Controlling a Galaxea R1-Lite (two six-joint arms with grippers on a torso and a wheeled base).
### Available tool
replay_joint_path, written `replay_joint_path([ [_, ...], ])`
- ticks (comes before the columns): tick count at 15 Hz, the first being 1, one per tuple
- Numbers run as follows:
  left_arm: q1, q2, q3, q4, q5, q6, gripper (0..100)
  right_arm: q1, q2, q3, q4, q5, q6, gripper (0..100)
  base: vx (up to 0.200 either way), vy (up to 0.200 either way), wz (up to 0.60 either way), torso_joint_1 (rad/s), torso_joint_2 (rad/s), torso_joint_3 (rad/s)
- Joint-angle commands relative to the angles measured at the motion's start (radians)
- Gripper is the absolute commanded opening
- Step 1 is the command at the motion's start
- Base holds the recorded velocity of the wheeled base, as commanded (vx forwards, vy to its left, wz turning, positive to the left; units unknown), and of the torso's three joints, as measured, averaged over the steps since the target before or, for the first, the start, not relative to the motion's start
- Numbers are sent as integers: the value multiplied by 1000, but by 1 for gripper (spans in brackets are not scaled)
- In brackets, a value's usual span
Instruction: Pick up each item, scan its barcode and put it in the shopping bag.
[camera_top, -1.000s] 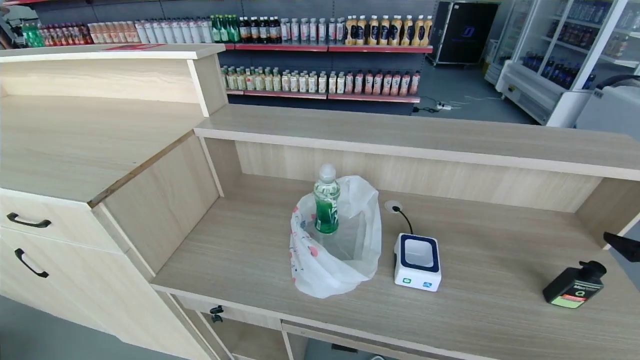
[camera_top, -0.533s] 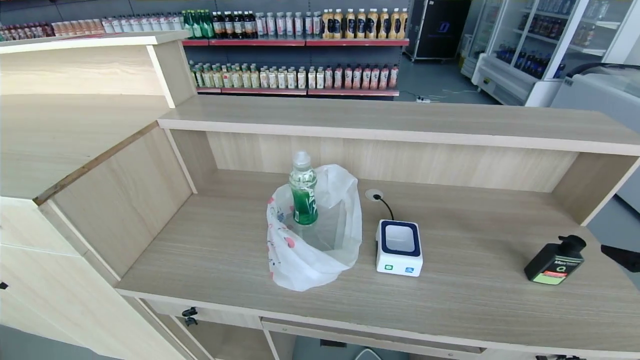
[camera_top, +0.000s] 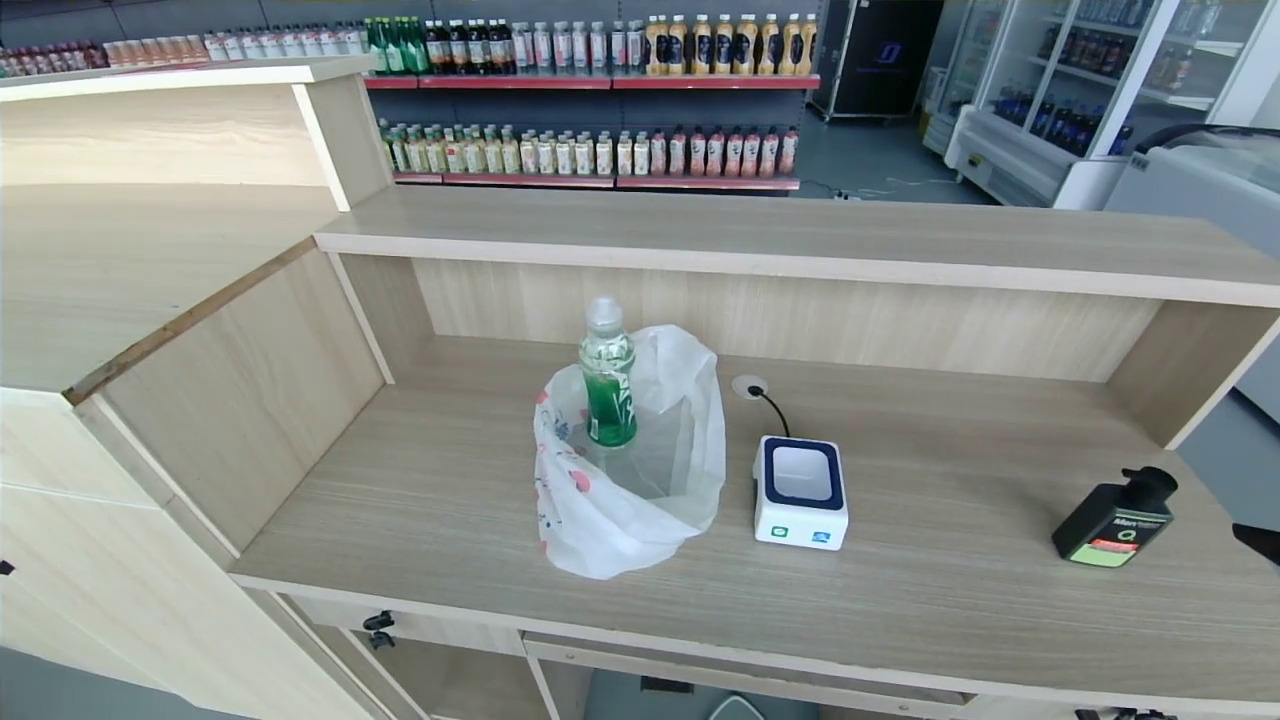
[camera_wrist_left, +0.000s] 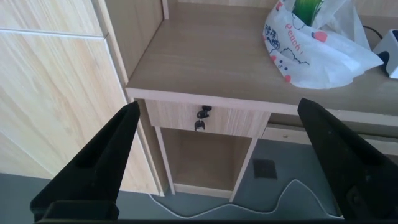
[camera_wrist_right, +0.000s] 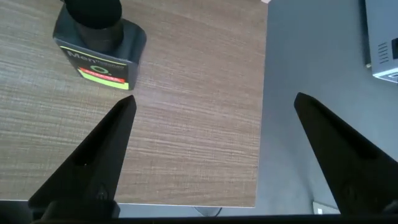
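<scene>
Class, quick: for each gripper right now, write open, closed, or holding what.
Left gripper: open, holding nothing.
Right gripper: open, holding nothing.

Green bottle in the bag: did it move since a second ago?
No. The green bottle stands in the bag as before, just as far from the scanner; only the camera moved.

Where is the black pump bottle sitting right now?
In the head view the black pump bottle sits at the far right of the counter, well to the right of the scanner and apart from it.
</scene>
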Motion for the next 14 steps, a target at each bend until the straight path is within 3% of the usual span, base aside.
replay_joint_path([
  [1,1,1,0,0,0,0,100,-3,81,-25,-18,4,-5,100,0,0,0,0,0,0],
  [5,1,1,0,0,0,0,100,15,220,-103,-27,113,-25,100,0,0,0,0,0,0],
  [9,1,1,0,0,0,0,100,93,371,-180,-22,253,-147,100,0,0,0,0,0,0],
  [14,1,1,0,0,0,0,100,193,454,-207,-24,293,-213,100,0,0,0,0,0,0],
])
